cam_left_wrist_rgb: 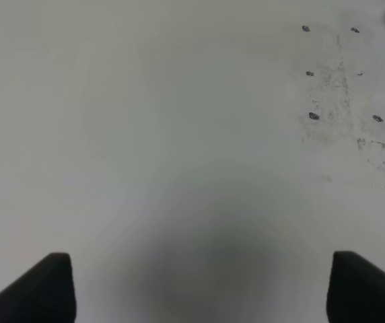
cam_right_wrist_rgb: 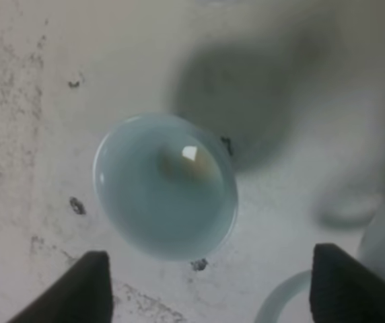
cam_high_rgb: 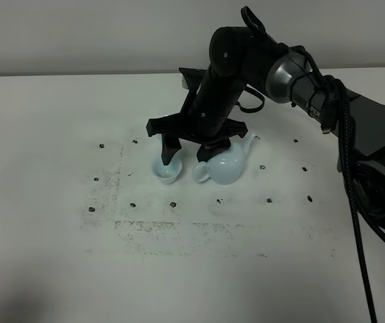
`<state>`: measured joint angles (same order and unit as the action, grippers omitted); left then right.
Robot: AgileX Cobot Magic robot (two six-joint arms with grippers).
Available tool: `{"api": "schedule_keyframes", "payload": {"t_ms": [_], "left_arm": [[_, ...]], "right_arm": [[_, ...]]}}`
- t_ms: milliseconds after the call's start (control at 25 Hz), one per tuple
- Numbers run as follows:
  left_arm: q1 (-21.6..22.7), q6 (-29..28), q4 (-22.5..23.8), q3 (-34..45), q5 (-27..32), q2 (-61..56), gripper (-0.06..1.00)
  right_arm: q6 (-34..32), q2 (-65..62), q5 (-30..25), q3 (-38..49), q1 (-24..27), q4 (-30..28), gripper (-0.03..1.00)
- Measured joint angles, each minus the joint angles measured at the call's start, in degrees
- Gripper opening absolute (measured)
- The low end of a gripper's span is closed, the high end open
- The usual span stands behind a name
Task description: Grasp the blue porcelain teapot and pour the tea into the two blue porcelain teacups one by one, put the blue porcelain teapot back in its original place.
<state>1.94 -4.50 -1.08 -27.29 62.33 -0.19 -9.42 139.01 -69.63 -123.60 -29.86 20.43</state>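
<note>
White tabletop (cam_high_rgb: 58,256) is shared by a pale-blue glazed teacup (cam_high_rgb: 166,172) and round pale-blue porcelain teapot (cam_high_rgb: 227,165); the teacup may be toppled by the partly open, empty right end effector (cam_high_rgb: 189,156) poised above.

The right arm (cam_high_rgb: 293,77) reaches in from the right side, elbow high, wrist bent steeply down near the middle. The right gripper (cam_high_rgb: 189,153) points downward, jaws partly open. The left gripper (cam_left_wrist_rgb: 199,286) likewise has its jaws partly open.

Soft even light, hazy close-ups
We see a small white glint in the cup (cam_right_wrist_rgb: 165,185) ahead of the right pincer (cam_right_wrist_rgb: 213,282), a blurred shadow beyond it, the pincer itself out of focus.
</note>
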Motion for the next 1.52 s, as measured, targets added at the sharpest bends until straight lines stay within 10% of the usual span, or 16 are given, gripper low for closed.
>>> {"api": "schedule_keyframes", "payload": {"t_ms": [840, 1320, 1520], "left_arm": [[0.0, 0.0, 0.0, 0.0, 0.0, 0.0, 0.72], [0.0, 0.0, 0.0, 0.0, 0.0, 0.0, 0.72], [0.0, 0.0, 0.0, 0.0, 0.0, 0.0, 0.72]], "right_arm": [[1.45, -4.75, -0.37, -8.56, -5.35, -3.2, 0.59], [1.59, -18.35, 0.01, 11.45, -5.83, -7.01, 0.59], [1.7, -13.38, 8.02, 12.64, -5.83, -1.87, 0.59]]}}
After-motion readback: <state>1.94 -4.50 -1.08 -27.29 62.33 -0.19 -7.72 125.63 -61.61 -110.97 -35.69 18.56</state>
